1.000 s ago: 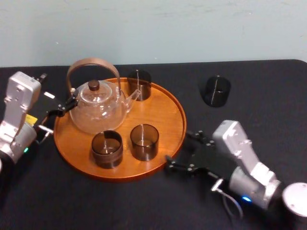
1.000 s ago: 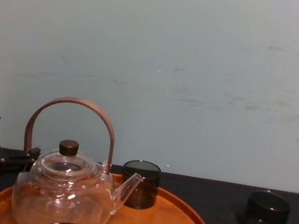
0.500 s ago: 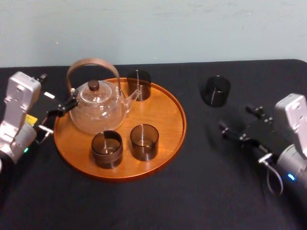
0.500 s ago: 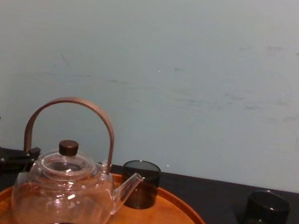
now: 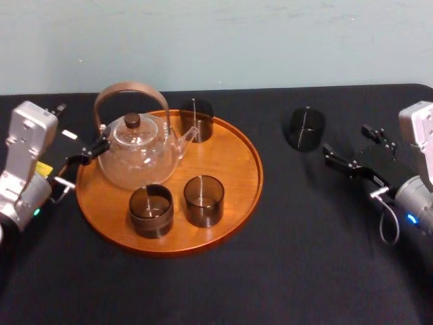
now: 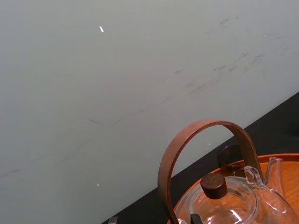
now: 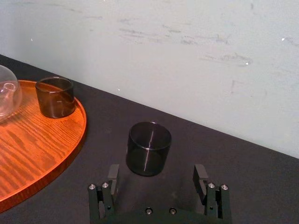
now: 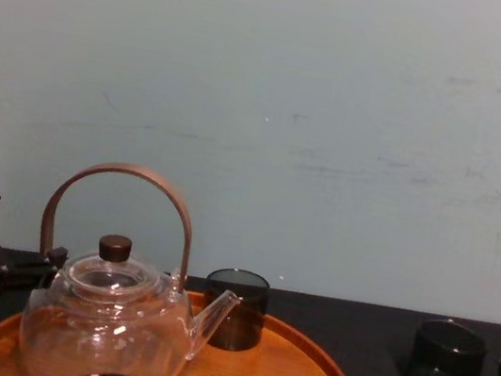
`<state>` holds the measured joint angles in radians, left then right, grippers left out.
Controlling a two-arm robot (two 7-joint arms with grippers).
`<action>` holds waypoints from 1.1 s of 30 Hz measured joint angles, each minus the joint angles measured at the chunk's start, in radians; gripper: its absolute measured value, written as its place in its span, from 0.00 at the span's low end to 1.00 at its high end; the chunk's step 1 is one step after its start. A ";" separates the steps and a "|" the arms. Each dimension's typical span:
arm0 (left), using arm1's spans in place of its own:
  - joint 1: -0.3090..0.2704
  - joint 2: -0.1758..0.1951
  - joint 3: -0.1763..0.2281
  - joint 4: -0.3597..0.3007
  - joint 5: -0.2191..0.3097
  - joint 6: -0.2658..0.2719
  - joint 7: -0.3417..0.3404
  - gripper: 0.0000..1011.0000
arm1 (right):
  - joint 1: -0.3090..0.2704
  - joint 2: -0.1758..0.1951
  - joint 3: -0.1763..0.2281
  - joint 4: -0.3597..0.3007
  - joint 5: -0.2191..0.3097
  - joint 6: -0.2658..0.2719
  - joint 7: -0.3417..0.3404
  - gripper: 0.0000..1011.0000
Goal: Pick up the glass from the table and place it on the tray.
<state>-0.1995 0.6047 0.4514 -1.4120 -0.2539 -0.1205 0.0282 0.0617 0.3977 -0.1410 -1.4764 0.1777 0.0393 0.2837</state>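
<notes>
- Table (image 5: 270, 271): black matte top; you see it run across the whole lower head view.
- Tray (image 5: 237, 156): round, orange-brown wood with a low rim, left of centre in the head view.
- Teapot (image 5: 137, 159): clear glass with a brown hoop handle and a dark knob, upright on the tray's upper-left part.
- Your left gripper (image 5: 81, 125): at the frame's left edge beside the tray, fingers apart, one tip close by the teapot; whether it touches, you cannot tell.
- Your right gripper (image 5: 345, 139): at the right edge, fingers spread wide, holding nothing.
- Glass (image 5: 304, 128): dark, upright on the table at upper right, well apart from the tray, just left of the right gripper's tips and not between them.
- Back glass (image 5: 196, 120): on the tray by the teapot's spout.
- Front-right glass (image 5: 203, 200) and front-left glass (image 5: 151, 210): side by side on the tray's lower part.
</notes>
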 joint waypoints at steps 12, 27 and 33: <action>0.000 0.000 0.000 0.000 0.000 0.000 0.000 1.00 | 0.093 -0.036 -0.034 0.099 -0.025 0.024 0.012 0.99; 0.000 0.000 0.000 0.000 0.000 0.000 0.000 1.00 | 0.167 -0.061 -0.064 0.183 -0.049 0.027 0.024 0.99; 0.000 0.000 0.000 0.000 0.000 0.000 0.000 1.00 | 0.193 -0.071 -0.070 0.212 -0.054 0.025 0.025 0.99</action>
<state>-0.1995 0.6047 0.4514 -1.4119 -0.2539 -0.1205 0.0283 0.2550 0.3267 -0.2111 -1.2645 0.1236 0.0644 0.3083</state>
